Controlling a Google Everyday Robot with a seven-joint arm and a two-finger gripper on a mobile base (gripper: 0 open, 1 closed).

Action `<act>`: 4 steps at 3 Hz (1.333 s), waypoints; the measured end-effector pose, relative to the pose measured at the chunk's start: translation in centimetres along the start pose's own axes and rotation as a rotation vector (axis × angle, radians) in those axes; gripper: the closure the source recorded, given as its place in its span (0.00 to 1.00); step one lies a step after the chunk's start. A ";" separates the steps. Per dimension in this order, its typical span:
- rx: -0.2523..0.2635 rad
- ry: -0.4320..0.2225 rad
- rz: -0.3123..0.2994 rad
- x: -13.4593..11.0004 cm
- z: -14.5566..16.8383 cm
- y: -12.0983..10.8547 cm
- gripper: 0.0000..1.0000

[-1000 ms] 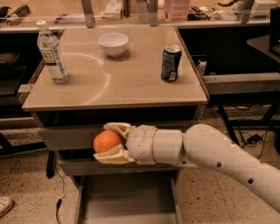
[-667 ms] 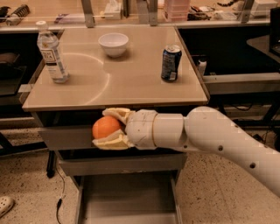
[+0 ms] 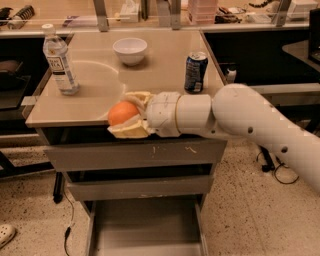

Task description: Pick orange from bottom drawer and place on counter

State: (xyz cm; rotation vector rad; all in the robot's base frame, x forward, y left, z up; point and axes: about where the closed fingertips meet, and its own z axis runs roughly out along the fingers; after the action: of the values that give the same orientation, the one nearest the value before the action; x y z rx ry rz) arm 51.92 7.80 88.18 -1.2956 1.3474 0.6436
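My gripper (image 3: 124,114) is shut on the orange (image 3: 122,113), its cream fingers (image 3: 131,130) above and below the fruit. It holds the orange at the front edge of the counter (image 3: 90,102), just above the beige top, reaching in from the right on the white arm (image 3: 240,117). The bottom drawer (image 3: 145,227) stands pulled open below, its grey floor bare. The two upper drawers are shut.
On the counter stand a water bottle (image 3: 57,60) at the left, a white bowl (image 3: 130,50) at the back and a blue soda can (image 3: 195,72) at the right. A long bench (image 3: 75,15) runs behind. A shoe (image 3: 6,234) lies on the floor at left.
My gripper has risen with the orange from in front of the upper drawers up to the counter's front edge.
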 end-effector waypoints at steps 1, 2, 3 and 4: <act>0.012 -0.003 0.011 0.0 0.2 -3.7 1.00; 0.015 -0.005 0.023 0.4 0.5 -7.8 1.00; 0.020 0.009 0.042 1.4 1.0 -11.8 1.00; 0.016 0.025 0.065 2.8 2.3 -15.0 1.00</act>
State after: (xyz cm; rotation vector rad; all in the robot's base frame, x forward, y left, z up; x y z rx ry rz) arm 67.05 5.17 89.43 -1.2548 1.4171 0.6622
